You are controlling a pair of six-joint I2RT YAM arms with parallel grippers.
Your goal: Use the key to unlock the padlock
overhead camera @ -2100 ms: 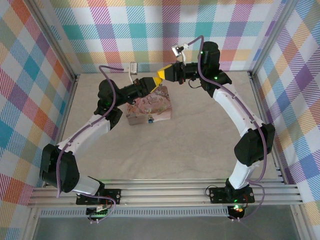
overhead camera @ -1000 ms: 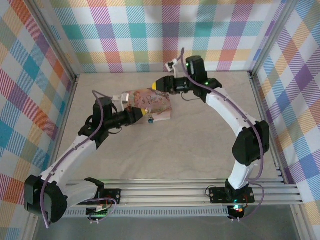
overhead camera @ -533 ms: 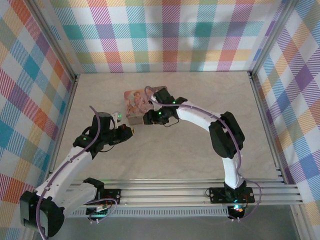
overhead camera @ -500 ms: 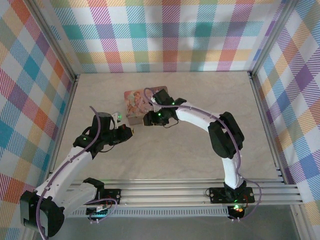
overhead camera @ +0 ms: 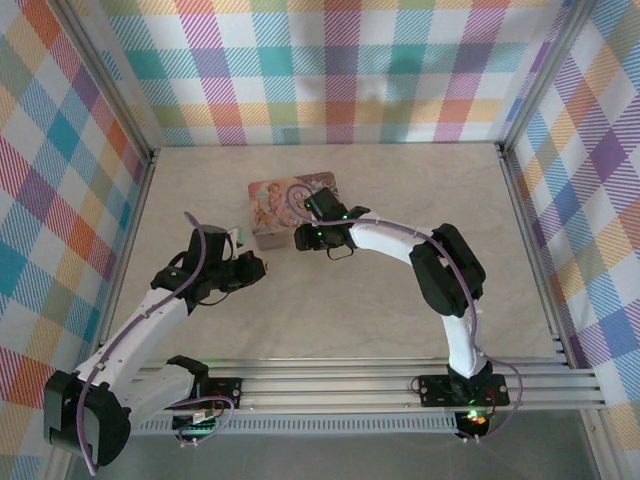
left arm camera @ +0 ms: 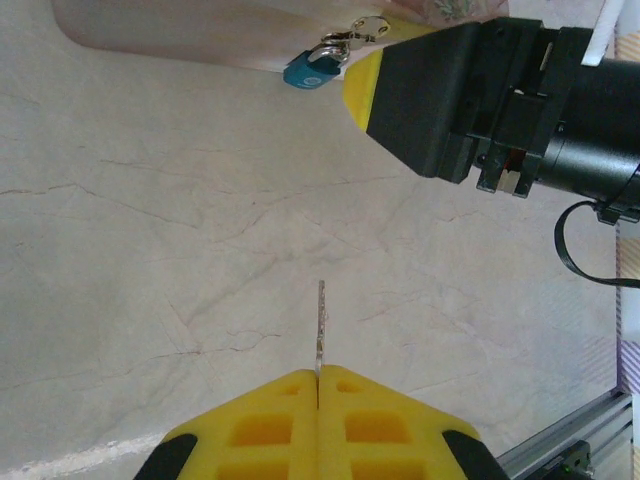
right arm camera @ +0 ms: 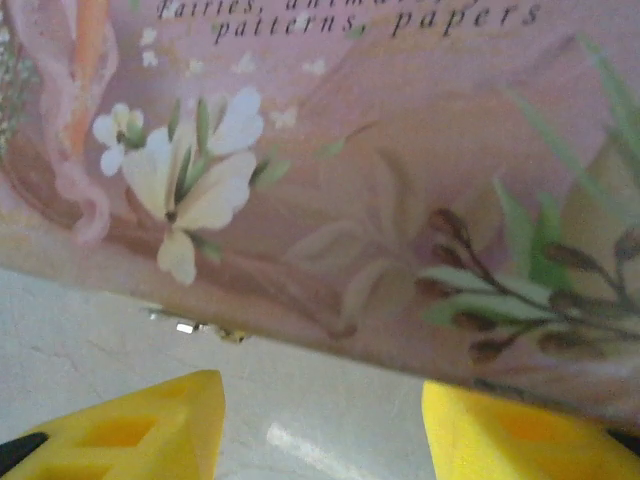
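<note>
— Start at the left fingers (left arm camera: 318, 390). Closed or apart?

— Closed tight, pressed flush together, pinching the key (left arm camera: 320, 325) by its near end. Leaves the thin dark blade poking straight out ahead, over bare tabletop (left arm camera: 150, 250).

— And beyond the blade tip?

— Well apart from the padlock (left arm camera: 311, 68). Lies far ahead, almost in line with the blade, hanging by its pale shackle from a metal clasp (left arm camera: 345, 42) at the lower edge of the pink box (left arm camera: 180, 30).

— Move on to the right fingers (left arm camera: 362, 85).

— Spread apart, gripping nothing. In the right wrist view, shows two yellow pads (right arm camera: 130, 430) low in the corners, with bare tabletop between them and the printed side of the pink box just ahead.

— Near the padlock?

— Just beside it. From the left wrist view, comes right up against the metal clasp, immediately right of the blue body. Cannot tell whether touching.

— From above?

— Aimed toward each other at the near side of the pink box: left fingers a little short of its near left corner, right fingers at its near edge. Too small there to make out padlock or key.
</note>
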